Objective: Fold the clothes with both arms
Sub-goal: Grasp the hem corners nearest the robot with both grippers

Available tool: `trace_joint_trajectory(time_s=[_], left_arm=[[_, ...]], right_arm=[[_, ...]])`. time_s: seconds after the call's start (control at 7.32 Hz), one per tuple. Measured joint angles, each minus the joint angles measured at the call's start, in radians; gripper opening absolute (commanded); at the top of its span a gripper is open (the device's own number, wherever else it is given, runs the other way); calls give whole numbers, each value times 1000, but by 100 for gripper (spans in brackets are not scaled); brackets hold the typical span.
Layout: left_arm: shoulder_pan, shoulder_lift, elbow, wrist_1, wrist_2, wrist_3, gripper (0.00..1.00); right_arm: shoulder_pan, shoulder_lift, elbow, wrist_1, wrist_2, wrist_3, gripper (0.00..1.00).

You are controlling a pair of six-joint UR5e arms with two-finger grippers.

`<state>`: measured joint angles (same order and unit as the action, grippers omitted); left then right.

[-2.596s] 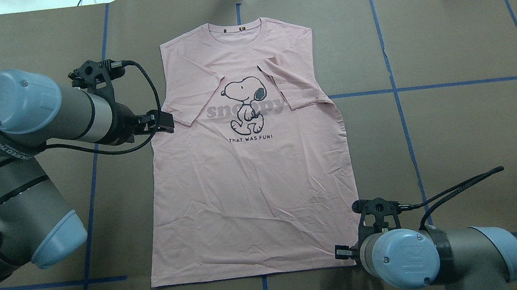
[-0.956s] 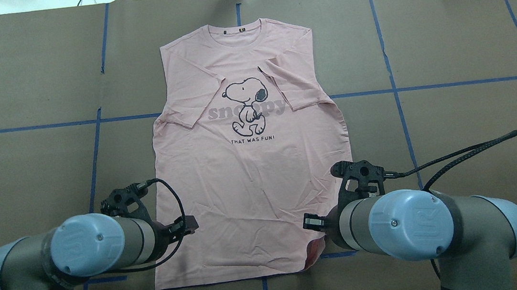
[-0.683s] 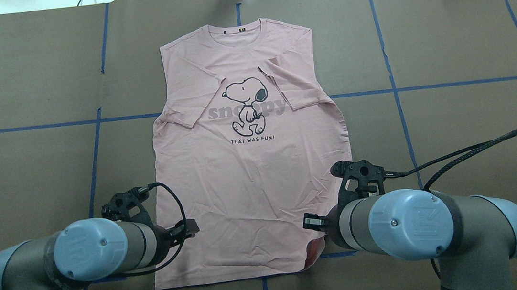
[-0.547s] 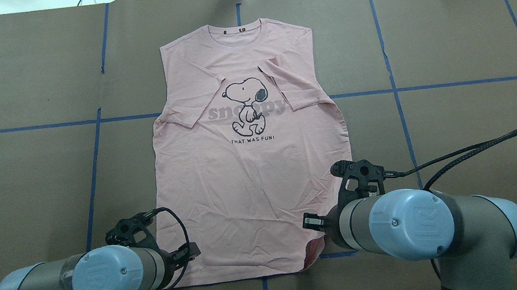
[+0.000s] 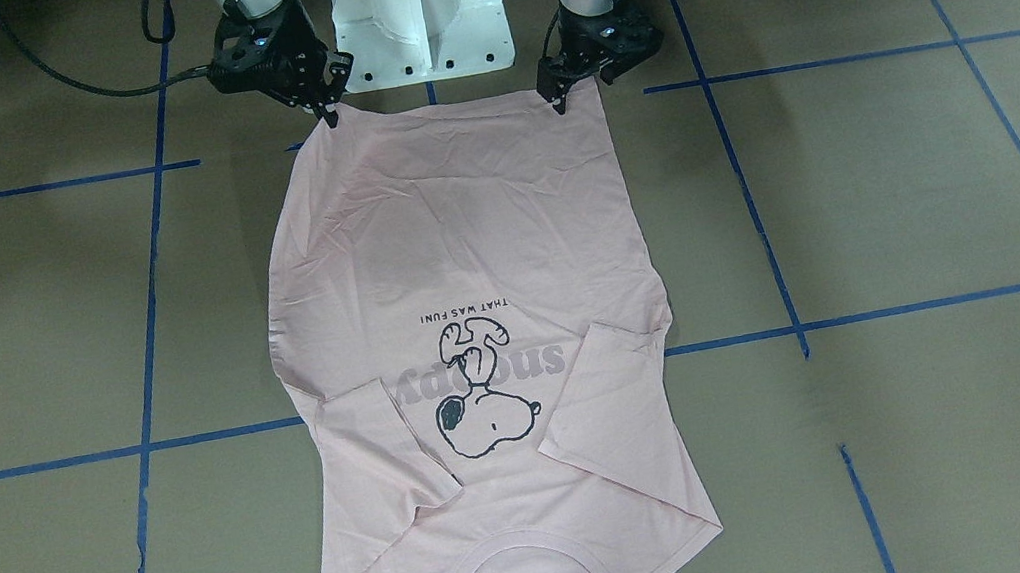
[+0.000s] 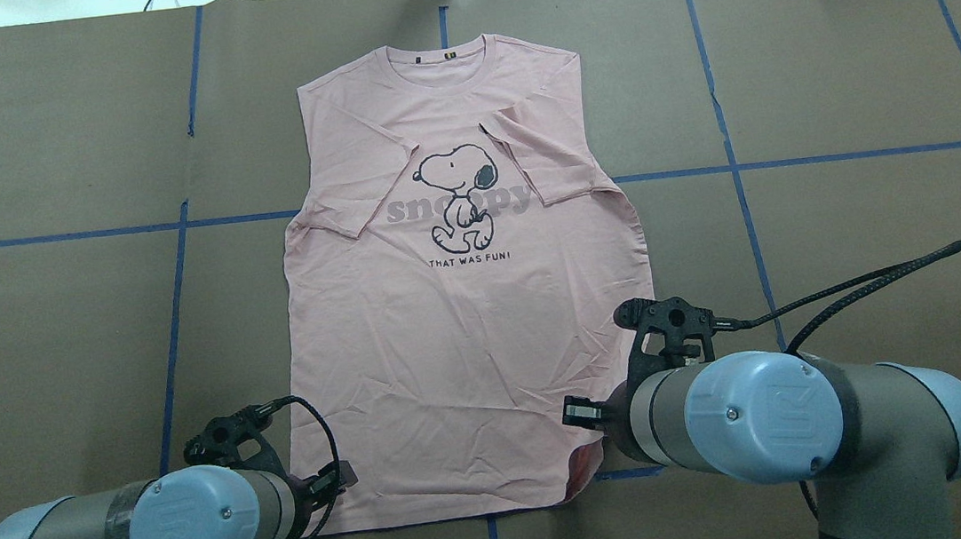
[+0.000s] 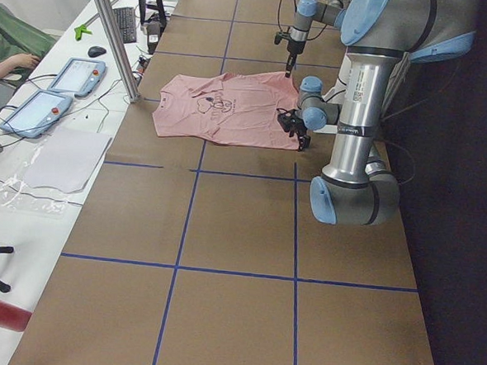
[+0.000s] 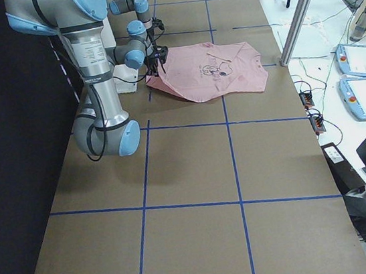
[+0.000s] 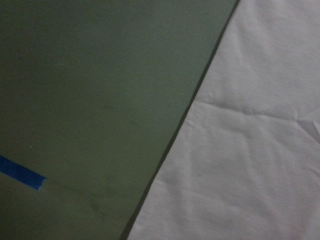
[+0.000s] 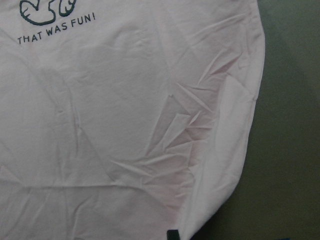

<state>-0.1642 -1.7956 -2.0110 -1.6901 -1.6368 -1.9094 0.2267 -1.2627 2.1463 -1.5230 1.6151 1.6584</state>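
Note:
The pale pink T-shirt (image 6: 468,324) lies flat and print-up on the brown table, collar at the far side, both sleeves folded in over the chest. My right gripper (image 6: 581,415) is shut on the hem's right corner and holds it curled up off the table; it also shows in the front view (image 5: 326,107). In the right wrist view creases in the shirt (image 10: 125,125) run toward a fingertip (image 10: 172,235). My left gripper (image 6: 335,486) is open at the hem's left corner, fingers spread in the front view (image 5: 577,92). The left wrist view shows only the shirt's edge (image 9: 250,150) and table.
The white pedestal base (image 5: 419,17) stands just behind the hem, between the two arms. Blue tape lines (image 6: 173,320) cross the brown table. A side table with tablets (image 7: 68,77) and an operator's hand lies beyond the far edge.
My left arm has swung from the shirt's left sleeve down to the hem's left corner. My right gripper raised the hem's right corner earlier and has held still since.

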Motion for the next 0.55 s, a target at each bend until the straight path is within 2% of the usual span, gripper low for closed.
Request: trace_joint_trajectory(time_s=[0.14,0.27,0.55], left_arm=[[1,5,0,0,0,0,84],[1,11,0,0,0,0,73],[2,14,-1,0,-1,-4,27]], right_arm=[[0,-1,0,0,0,0,0],[0,-1,1,0,0,0,0],[1,-2,1,0,0,0,0]])
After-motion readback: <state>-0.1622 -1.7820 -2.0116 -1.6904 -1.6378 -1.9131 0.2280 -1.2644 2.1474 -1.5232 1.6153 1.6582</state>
